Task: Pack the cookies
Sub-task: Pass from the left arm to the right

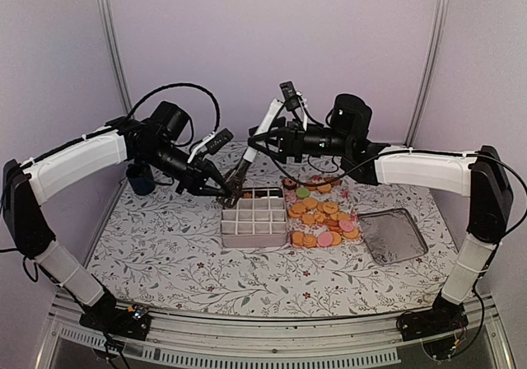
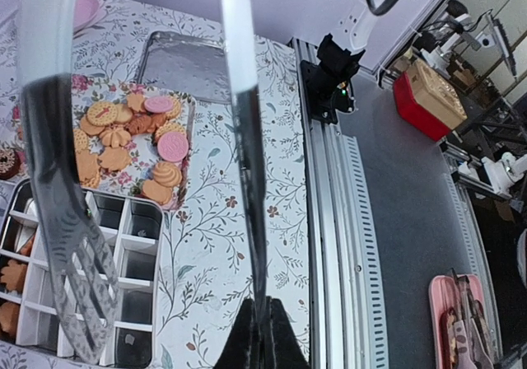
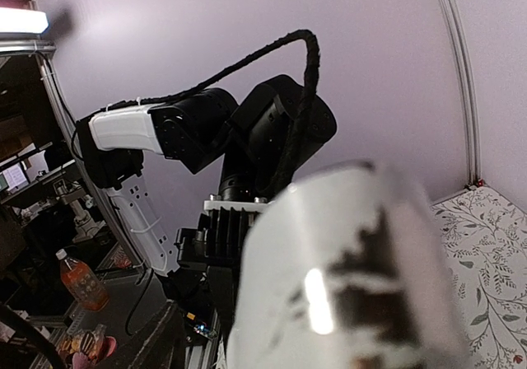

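Many cookies [image 1: 319, 217] lie just beside the divided box [image 1: 254, 240]

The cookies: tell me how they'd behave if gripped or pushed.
The cookies look thin and flat, so probably light and likelier to slide than roll. They lie overlapping, so pushing one would likely shift its neighbours. Thin discs may crack if squeezed.

Left arm [image 1: 78, 161] bends at the elbow well left of the box [image 1: 254, 239] and slopes down to its back left corner. The left gripper [image 1: 224, 190] pinches a tip of the tongs [image 1: 257, 134]. Right arm [image 1: 420, 170] reaches level, above and behind the box. The right gripper [image 1: 278, 138] clasps the tongs' handle.
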